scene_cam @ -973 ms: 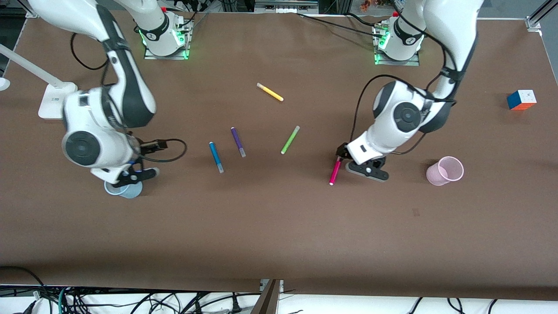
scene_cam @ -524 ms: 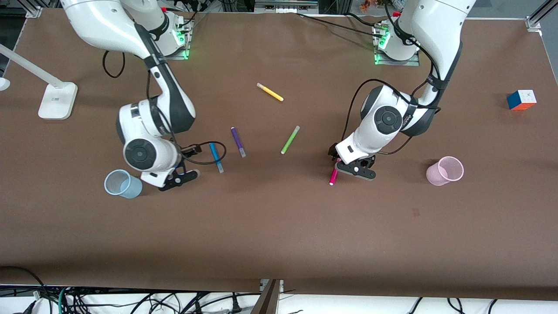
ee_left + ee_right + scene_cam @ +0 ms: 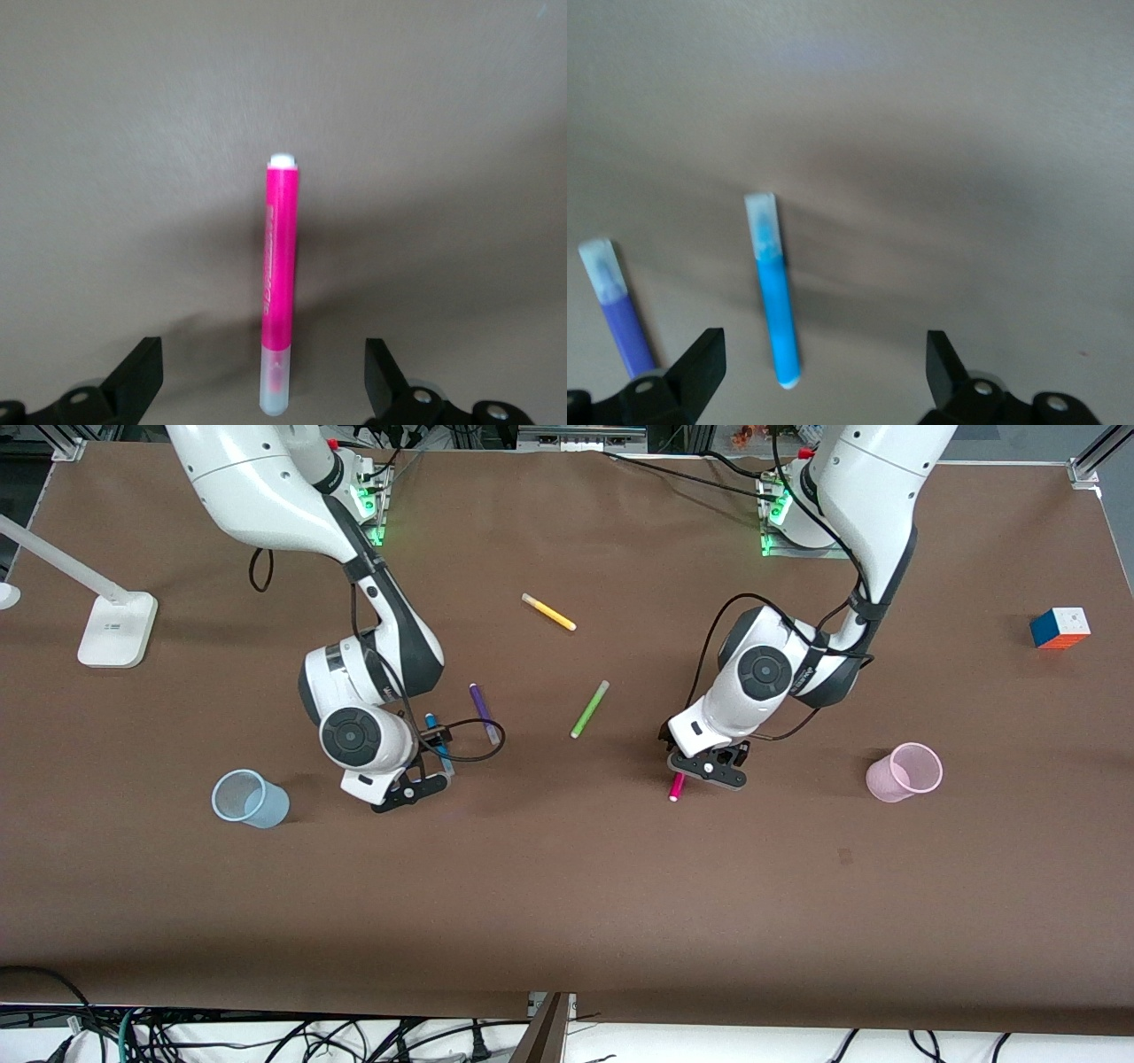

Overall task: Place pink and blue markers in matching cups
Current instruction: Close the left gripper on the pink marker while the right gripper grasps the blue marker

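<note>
The pink marker [image 3: 677, 786] lies on the brown table, partly under my left gripper [image 3: 702, 765]. In the left wrist view the pink marker [image 3: 279, 283] lies between the open fingers [image 3: 137, 379], pale cap end nearest them, and the gripper [image 3: 261, 381] holds nothing. The blue marker [image 3: 432, 724] lies partly under my right gripper [image 3: 423, 769]. In the right wrist view the blue marker [image 3: 772, 297] sits off-centre between the open fingers [image 3: 700, 363] of the empty gripper [image 3: 822, 367]. The pale blue cup [image 3: 250, 799] stands toward the right arm's end. The pale pink cup [image 3: 904, 772] stands toward the left arm's end.
A purple pen [image 3: 483, 710] lies beside the blue marker and shows in the right wrist view [image 3: 616, 305]. A lime-green pen [image 3: 590, 708] and a yellow pen [image 3: 548, 612] lie mid-table. A colour cube [image 3: 1060, 628] and a white lamp base [image 3: 115, 629] sit at opposite ends of the table.
My right gripper has left the blue cup and moved across to over the blue marker. My left gripper has shifted slightly along the pink marker and covers more of it.
</note>
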You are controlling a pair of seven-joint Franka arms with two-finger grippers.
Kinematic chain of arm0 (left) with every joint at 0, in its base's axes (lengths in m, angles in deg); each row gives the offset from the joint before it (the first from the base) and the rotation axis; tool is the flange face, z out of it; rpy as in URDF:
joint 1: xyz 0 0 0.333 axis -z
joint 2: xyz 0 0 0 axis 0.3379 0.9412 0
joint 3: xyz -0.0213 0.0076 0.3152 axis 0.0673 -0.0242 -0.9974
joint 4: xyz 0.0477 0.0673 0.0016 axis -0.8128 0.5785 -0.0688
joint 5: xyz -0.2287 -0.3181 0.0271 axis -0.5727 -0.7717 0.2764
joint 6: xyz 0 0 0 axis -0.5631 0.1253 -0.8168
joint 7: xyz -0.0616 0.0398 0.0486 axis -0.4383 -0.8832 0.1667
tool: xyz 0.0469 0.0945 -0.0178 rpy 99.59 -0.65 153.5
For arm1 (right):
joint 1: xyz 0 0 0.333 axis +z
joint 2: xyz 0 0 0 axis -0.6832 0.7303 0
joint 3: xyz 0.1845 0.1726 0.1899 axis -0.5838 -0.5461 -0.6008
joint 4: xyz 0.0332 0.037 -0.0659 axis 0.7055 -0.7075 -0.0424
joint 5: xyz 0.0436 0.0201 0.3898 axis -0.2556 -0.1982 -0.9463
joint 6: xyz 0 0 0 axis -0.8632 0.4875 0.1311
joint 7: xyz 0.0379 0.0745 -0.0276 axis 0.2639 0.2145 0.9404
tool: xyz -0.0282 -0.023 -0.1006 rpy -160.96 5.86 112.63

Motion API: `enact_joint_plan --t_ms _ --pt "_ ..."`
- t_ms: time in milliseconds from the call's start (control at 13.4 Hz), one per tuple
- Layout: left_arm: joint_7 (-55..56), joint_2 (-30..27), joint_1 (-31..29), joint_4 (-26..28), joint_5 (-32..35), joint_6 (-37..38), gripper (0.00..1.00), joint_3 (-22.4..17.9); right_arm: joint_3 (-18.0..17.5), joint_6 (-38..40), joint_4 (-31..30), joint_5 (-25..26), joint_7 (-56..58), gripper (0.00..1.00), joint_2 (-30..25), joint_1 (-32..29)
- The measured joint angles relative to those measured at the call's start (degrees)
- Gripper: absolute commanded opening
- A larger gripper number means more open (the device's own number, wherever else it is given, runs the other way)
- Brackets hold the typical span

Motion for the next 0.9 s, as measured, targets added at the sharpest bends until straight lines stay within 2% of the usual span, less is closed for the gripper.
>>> enact_joint_plan --t_ms 150,224,299,374,748,823,898 --pt "1.6 0.8 0.5 1.1 2.4 -1.0 0.79 0.0 0.0 -1.8 0.0 0.0 -0.6 1.00 1.0 0.6" --pt "1.6 1.1 0.6 1.5 2.5 -1.2 0.59 0.0 0.0 -2.8 0.0 0.0 -0.7 1.00 1.6 0.7" --pt "1.7 1.3 0.6 1.8 2.5 -1.5 0.26 0.0 0.0 -3.8 -0.1 0.0 -0.7 1.00 2.1 0.8" --pt "2.1 1.4 0.7 1.9 2.5 -1.6 0.00 0.0 0.0 -4.7 -0.2 0.0 -0.7 1.00 2.5 1.0" --pt "4.4 0.9 0.8 1.9 2.6 -1.7 0.00 -0.2 0.0 -5.7 -0.5 0.0 -0.7 0.99 3.3 1.6" --pt "4.4 0.9 0.7 1.9 2.6 -1.6 0.00 -0.2 0.0 -5.7 -0.5 0.0 -0.7 0.92 3.3 1.7" --pt "4.4 0.8 0.7 1.9 2.6 -1.2 0.00 -0.3 0.0 -5.9 -0.6 0.0 -0.7 0.71 3.3 1.9"
